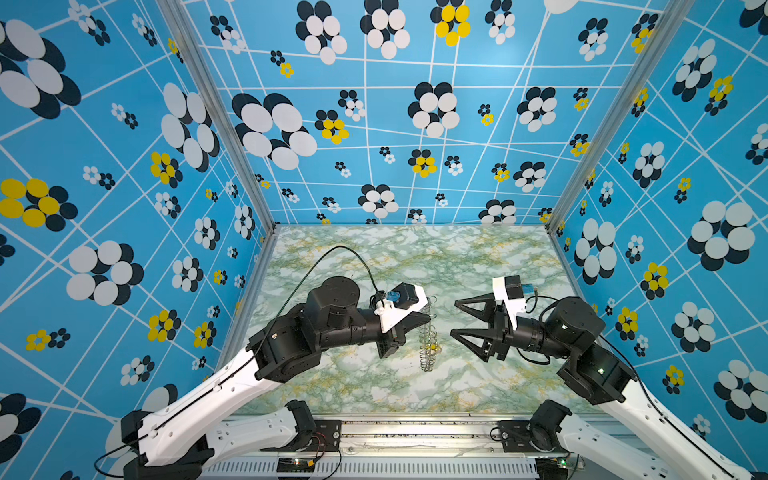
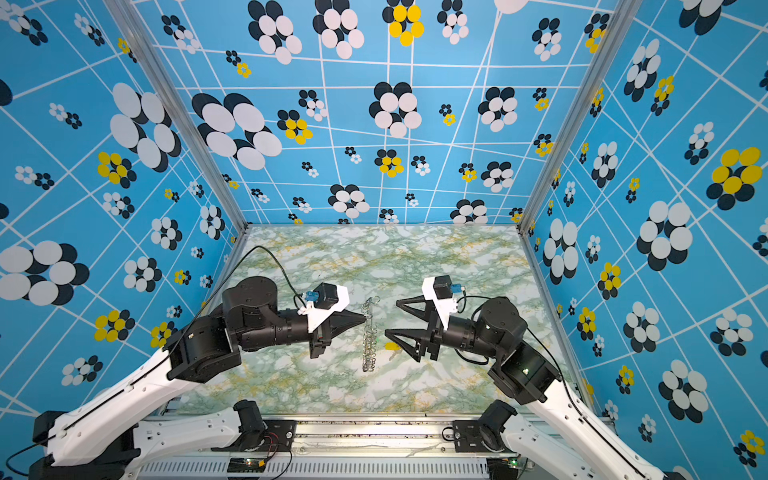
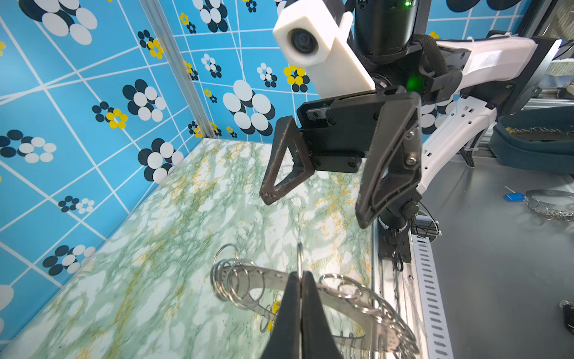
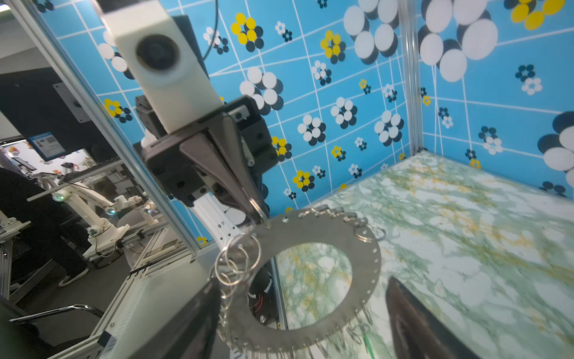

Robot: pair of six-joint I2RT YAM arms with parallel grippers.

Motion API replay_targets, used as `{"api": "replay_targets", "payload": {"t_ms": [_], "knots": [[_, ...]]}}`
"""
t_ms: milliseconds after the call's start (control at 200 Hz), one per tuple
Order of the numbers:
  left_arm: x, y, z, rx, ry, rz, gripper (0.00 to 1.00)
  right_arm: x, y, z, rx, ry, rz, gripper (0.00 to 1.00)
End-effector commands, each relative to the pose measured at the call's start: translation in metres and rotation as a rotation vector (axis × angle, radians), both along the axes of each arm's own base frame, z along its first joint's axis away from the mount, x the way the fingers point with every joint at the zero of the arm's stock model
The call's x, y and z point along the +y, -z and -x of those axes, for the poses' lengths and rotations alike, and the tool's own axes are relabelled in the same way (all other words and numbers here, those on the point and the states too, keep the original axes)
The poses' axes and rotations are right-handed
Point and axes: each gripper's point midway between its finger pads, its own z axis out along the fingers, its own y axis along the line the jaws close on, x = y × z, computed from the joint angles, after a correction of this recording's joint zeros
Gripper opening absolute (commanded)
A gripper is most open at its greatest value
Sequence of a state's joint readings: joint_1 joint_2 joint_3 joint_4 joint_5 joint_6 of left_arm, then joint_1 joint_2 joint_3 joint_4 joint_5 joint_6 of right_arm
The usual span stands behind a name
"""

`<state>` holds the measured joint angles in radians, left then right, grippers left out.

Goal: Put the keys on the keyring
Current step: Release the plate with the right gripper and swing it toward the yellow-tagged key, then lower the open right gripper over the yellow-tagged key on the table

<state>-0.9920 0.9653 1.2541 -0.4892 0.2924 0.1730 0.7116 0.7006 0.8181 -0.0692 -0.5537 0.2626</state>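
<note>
Keyring (image 4: 313, 310): flat grey annulus with wire loops (image 4: 239, 264) round its rim, which we found held on edge above the marbled table (image 1: 374, 386), seen edge-on in both top views (image 2: 369, 336). Left gripper (image 3: 300, 276): jaws pressed together on one wire loop at the ring's rim, and so bearing the ring. Yellow key tag (image 2: 391, 346): we noted it in a top view just beside the ring on the right gripper's side, near that gripper's lower finger; whether it hung from a loop or lay on the table we could not tell. Green tag: a green streak low by the ring's rim in the right wrist view, too blurred for us to confirm. Right gripper (image 1: 454, 318): jaws spread wide, empty, facing the ring and apart from it
</note>
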Motion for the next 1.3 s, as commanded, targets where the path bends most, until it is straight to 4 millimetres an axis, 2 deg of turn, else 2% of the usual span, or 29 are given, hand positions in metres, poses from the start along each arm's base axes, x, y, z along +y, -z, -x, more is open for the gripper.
{"api": "replay_targets", "payload": {"t_ms": [0, 320, 480, 595, 785, 830, 910, 989, 1064, 1114, 1214, 1294], "knots": [[0.013, 0.000, 0.001, 0.002, -0.029, -0.028, 0.00, -0.003, 0.028, -0.011, 0.094, 0.061, 0.094, 0.99], [0.035, 0.041, 0.004, 0.086, -0.107, -0.161, 0.00, -0.017, 0.105, -0.048, 0.359, 0.290, 0.321, 0.99], [0.040, 0.059, 0.002, 0.121, -0.144, -0.207, 0.00, -0.008, 0.142, -0.050, 0.466, 0.256, 0.448, 0.99], [0.040, 0.069, 0.000, 0.135, -0.152, -0.227, 0.00, -0.022, 0.176, -0.064, 0.543, 0.387, 0.533, 0.99], [0.043, 0.081, -0.007, 0.169, -0.178, -0.272, 0.00, -0.046, 0.232, -0.065, 0.637, 0.482, 0.777, 0.99], [0.044, 0.084, -0.008, 0.186, -0.181, -0.279, 0.00, -0.052, 0.248, -0.064, 0.680, 0.502, 0.844, 0.95], [0.046, 0.088, -0.010, 0.214, -0.185, -0.277, 0.00, -0.051, 0.273, -0.057, 0.780, 0.494, 0.900, 0.91], [0.049, 0.092, -0.013, 0.238, -0.188, -0.268, 0.00, -0.042, 0.294, -0.055, 0.895, 0.521, 0.838, 0.84], [0.052, 0.094, -0.016, 0.251, -0.196, -0.261, 0.00, -0.036, 0.302, -0.061, 0.975, 0.593, 0.735, 0.75], [0.052, 0.095, -0.017, 0.260, -0.195, -0.254, 0.00, -0.040, 0.305, -0.068, 1.010, 0.682, 0.714, 0.70], [0.051, 0.097, -0.019, 0.264, -0.197, -0.252, 0.00, -0.043, 0.303, -0.078, 1.033, 0.809, 0.734, 0.67], [0.052, 0.098, -0.023, 0.262, -0.204, -0.248, 0.00, -0.035, 0.304, -0.084, 1.084, 0.849, 0.720, 0.65]]}}
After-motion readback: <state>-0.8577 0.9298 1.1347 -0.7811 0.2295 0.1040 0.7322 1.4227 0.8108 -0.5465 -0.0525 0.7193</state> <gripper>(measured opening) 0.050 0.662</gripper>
